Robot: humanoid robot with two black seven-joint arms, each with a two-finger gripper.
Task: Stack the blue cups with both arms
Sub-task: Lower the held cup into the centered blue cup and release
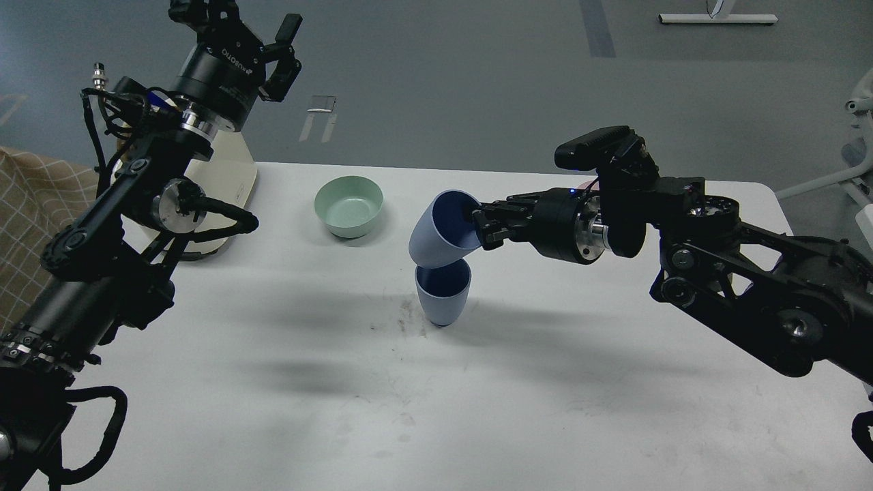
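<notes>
One blue cup (443, 294) stands upright on the white table (273, 382) near its middle. My right gripper (481, 227) is shut on the rim of the second blue cup (440, 230). It holds that cup tilted, base down-left, right over the mouth of the standing cup. The two cups overlap in the view; I cannot tell if they touch. My left gripper (266, 34) is raised high at the back left, fingers spread, open and empty, far from both cups.
A green bowl (348, 205) sits on the table behind and left of the cups. A cream-coloured object (228, 181) stands at the table's back left behind my left arm. A sliver of the pink bowl (585, 184) shows behind my right arm.
</notes>
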